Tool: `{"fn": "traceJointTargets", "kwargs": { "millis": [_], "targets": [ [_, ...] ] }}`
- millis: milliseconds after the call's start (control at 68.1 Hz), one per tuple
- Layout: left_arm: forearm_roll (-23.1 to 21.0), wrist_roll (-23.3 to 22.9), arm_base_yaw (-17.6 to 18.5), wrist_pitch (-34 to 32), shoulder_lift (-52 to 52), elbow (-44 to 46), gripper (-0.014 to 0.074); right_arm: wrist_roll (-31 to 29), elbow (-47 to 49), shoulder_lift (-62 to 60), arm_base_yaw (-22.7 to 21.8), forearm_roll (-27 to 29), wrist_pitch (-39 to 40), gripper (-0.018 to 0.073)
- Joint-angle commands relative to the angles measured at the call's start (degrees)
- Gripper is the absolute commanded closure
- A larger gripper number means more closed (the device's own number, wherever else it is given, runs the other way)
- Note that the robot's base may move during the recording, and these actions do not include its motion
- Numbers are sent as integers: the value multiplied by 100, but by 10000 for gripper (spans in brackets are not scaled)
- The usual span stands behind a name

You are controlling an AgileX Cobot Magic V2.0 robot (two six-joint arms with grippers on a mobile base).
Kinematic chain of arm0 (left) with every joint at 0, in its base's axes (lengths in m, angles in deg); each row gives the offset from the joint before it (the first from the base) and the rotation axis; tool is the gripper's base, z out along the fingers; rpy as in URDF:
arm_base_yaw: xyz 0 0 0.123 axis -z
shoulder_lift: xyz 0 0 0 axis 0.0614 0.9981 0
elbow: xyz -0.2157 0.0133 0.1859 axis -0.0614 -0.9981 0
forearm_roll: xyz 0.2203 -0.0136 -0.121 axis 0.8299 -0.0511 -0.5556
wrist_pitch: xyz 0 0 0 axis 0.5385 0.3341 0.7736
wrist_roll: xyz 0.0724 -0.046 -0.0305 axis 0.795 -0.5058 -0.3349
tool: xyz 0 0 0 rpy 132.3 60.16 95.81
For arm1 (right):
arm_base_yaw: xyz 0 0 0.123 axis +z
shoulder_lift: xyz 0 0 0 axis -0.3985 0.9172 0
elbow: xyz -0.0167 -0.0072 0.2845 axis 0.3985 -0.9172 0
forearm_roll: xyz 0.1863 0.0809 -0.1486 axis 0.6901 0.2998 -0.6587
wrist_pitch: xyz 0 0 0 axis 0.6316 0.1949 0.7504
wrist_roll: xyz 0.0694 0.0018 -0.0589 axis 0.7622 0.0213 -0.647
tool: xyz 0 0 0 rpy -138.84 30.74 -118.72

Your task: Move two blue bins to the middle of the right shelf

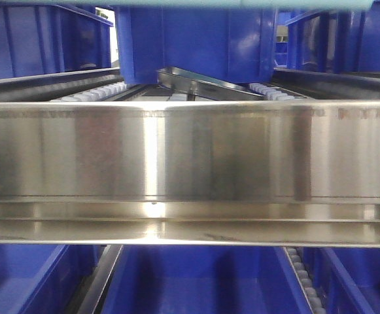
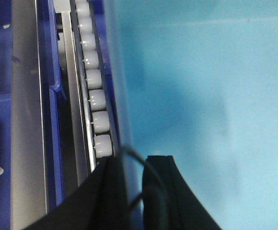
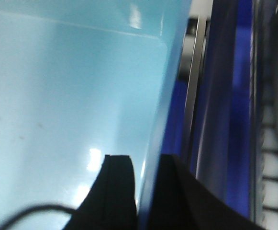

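Blue bin point(image 2: 201, 96): held up between both pincers, right of the left wrist view, above the steel shelf point(image 1: 190, 157). Left pincer point(image 2: 131, 165) and right pincer point(image 3: 146, 167) each clamp a side wall, one finger inside and one outside, likely for a level two-armed lift.

Steel flow-rack shelf point(image 1: 190, 230): a polished front beam point(image 1: 190, 157) spans the view. White roller tracks point(image 1: 91, 91) run rearward, bearing a blue bin point(image 1: 196, 39) at centre. Further blue bins point(image 1: 196, 281) occupy the level below.
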Motion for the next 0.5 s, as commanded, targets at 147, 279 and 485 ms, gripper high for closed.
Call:
{"fn": "traceJointTargets", "kwargs": {
  "millis": [147, 279, 485],
  "targets": [
    [-295, 45, 42, -157, -104, 78, 707, -100, 273, -70, 9, 64, 81, 711],
    [-295, 45, 42, -157, -104, 78, 707, -100, 262, -70, 9, 64, 81, 711],
    [-271, 45, 42, -288, -104, 78, 707, -100, 261, -70, 9, 64, 153, 711]
  ]
}}
